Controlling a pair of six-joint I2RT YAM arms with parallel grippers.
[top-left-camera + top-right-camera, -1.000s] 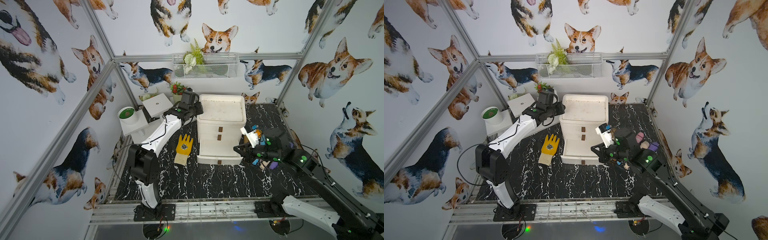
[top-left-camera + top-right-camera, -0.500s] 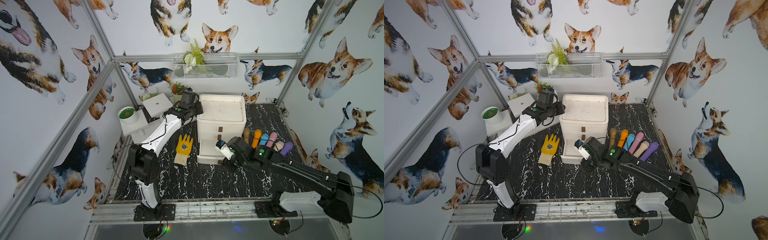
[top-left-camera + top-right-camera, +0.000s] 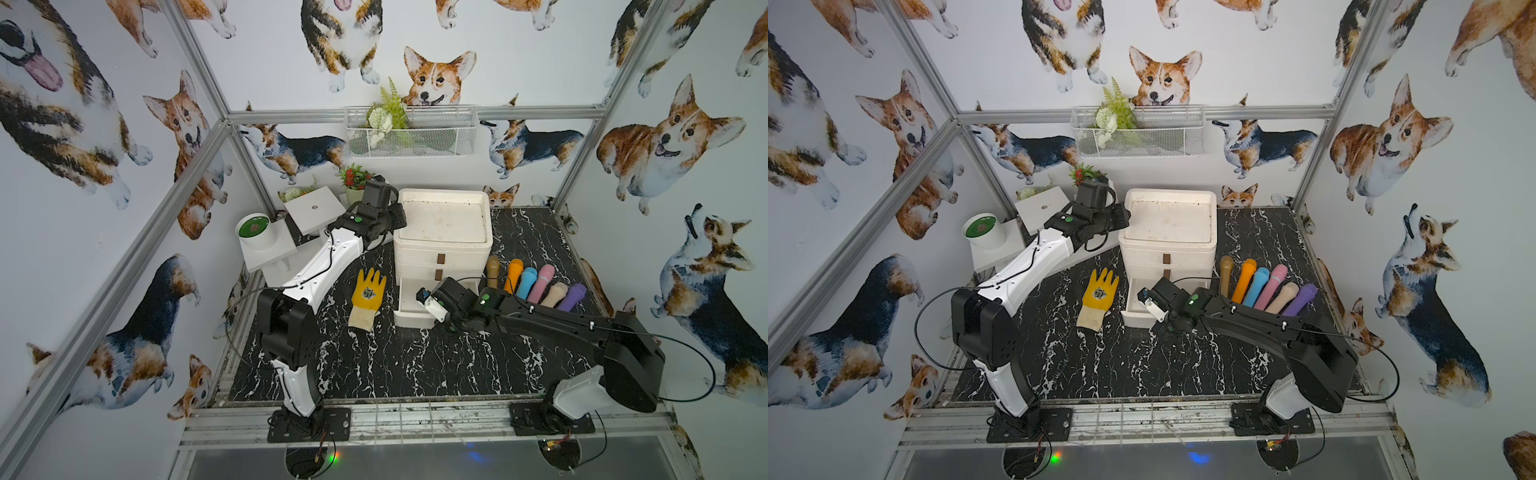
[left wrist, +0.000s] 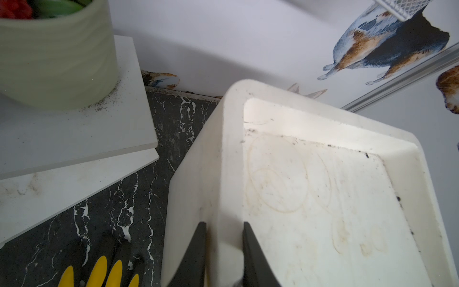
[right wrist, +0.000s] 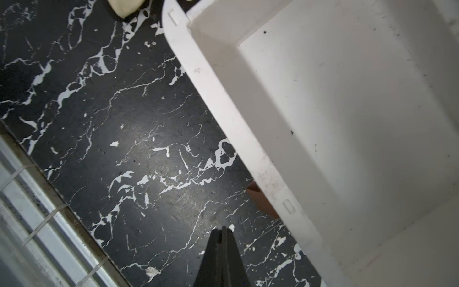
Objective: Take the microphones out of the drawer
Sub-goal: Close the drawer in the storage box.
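The white drawer cabinet (image 3: 442,216) (image 3: 1169,220) stands at the back middle of the table. Its bottom drawer (image 3: 409,318) (image 3: 1136,318) is pulled out. In the right wrist view the drawer's (image 5: 236,124) visible inside is bare, and no microphone shows in it. My right gripper (image 5: 221,228) (image 3: 451,328) is shut and empty, low over the table just in front of the drawer's front panel, near its brown handle tab (image 5: 260,198). My left gripper (image 4: 224,223) (image 3: 397,220) is shut on the left rim of the cabinet's top (image 4: 231,149).
Several coloured microphone-shaped sticks (image 3: 536,284) (image 3: 1271,286) lie in a row right of the cabinet, beside my right arm. A yellow glove (image 3: 368,297) (image 3: 1098,297) lies left of the drawer. White stands with plant pots (image 3: 257,230) (image 4: 49,54) fill the back left corner.
My right arm has swung down and to the left from above the coloured row to the drawer's front, uncovering that row. The left arm has not moved.
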